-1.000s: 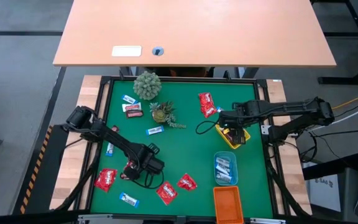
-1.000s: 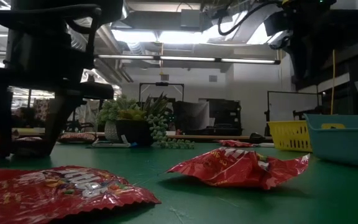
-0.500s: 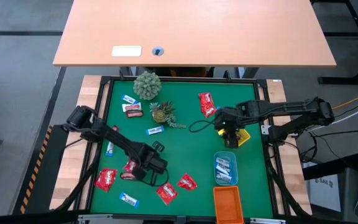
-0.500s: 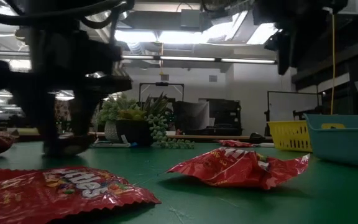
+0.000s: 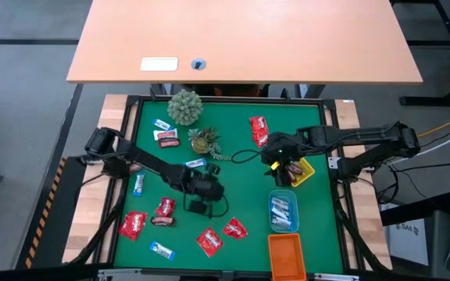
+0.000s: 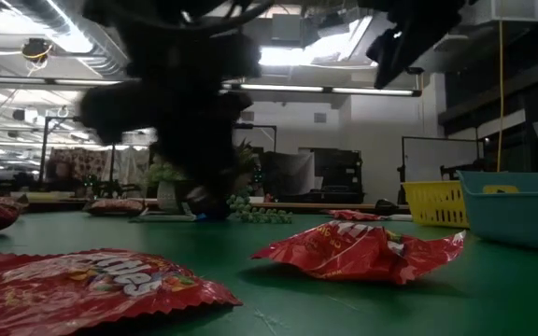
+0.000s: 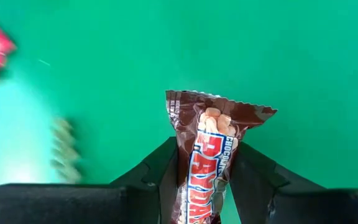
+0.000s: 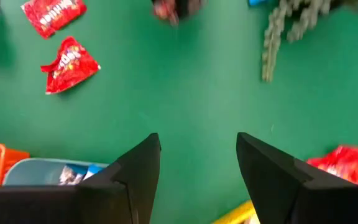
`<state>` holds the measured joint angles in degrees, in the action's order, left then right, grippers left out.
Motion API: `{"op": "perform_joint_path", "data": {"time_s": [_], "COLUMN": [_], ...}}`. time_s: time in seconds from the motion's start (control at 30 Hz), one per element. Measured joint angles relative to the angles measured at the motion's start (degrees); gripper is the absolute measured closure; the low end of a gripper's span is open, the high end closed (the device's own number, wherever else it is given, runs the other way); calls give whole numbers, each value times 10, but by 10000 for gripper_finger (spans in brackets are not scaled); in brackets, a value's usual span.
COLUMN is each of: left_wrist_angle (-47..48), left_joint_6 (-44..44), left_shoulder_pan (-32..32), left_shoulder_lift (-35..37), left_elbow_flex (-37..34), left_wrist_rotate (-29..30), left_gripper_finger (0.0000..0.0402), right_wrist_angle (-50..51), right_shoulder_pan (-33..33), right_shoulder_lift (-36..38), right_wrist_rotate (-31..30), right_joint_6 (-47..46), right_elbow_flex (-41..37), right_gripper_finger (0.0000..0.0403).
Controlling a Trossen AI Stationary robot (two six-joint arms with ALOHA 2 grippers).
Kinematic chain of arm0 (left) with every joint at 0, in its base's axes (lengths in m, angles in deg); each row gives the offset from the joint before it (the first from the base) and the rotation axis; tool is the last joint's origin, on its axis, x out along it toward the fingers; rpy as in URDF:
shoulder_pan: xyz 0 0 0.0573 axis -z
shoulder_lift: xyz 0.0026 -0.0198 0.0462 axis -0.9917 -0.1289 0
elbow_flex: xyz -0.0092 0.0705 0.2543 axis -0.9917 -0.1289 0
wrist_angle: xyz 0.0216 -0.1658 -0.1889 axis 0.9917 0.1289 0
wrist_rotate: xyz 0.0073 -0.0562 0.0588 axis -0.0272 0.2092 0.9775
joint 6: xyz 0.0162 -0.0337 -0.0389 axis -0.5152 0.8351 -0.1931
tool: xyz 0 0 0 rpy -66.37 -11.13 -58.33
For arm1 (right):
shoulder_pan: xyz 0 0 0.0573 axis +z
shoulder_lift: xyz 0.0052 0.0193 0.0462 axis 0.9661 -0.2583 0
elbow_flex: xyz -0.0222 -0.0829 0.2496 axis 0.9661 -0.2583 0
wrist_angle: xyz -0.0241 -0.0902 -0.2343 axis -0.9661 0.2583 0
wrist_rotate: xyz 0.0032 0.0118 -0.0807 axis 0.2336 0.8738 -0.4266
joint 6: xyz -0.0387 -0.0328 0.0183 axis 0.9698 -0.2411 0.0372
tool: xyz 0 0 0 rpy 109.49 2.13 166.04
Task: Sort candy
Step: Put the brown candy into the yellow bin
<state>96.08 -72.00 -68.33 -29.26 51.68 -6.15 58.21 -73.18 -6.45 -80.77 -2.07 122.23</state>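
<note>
The left gripper (image 7: 205,180) clamps a brown PayDay bar (image 7: 211,149) above the mat's (image 5: 241,191) middle (well clear of it); carry it level toward the right-edge trays, where the right gripper (image 8: 197,163) hangs parted, empty, beside the yellow tray (image 5: 304,169)

Brown mini bar (image 7: 205,163) w/ red-white-blue lettering, green table (image 7: 166,43).

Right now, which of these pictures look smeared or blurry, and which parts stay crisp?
Low view: the dark arm in the middle is smeared, while the red packet on the mat is crisp. Left wrist view: the brown bar in the left gripper is sharp; a pale shape beside it is blurred. Right wrist view: the plant sprig is streaked.
</note>
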Motion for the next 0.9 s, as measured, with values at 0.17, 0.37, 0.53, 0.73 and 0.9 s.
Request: {"op": "perform_joint_path", "data": {"time_s": [0.17,0.37,0.53,0.73,0.9], "left_wrist_angle": [-133,-250,-297,-332,-373], "left_joint_6": [2,49,109,168,180], "left_shoulder_pan": [-43,-86,-110,-123,-124], "left_shoulder_lift": [2,2,2,2,2], "left_elbow_flex": [0,0,0,0,0], "left_wrist_rotate": [-23,-120,-193,-225,-233], "left_gripper_finger": [281,280,280,280,280], "right_wrist_angle": [-42,-76,-107,-117,-120], "right_shoulder_pan": [1,1,1,1,1], "right_shoulder_lift": [-3,-13,-17,-20,-21], "right_wrist_rotate": [4,49,63,68,69], "right_joint_6": [49,102,149,210,239], "right_elbow_flex": [0,0,0,0,0], "right_gripper_finger": [191,191,191,191,191]}}
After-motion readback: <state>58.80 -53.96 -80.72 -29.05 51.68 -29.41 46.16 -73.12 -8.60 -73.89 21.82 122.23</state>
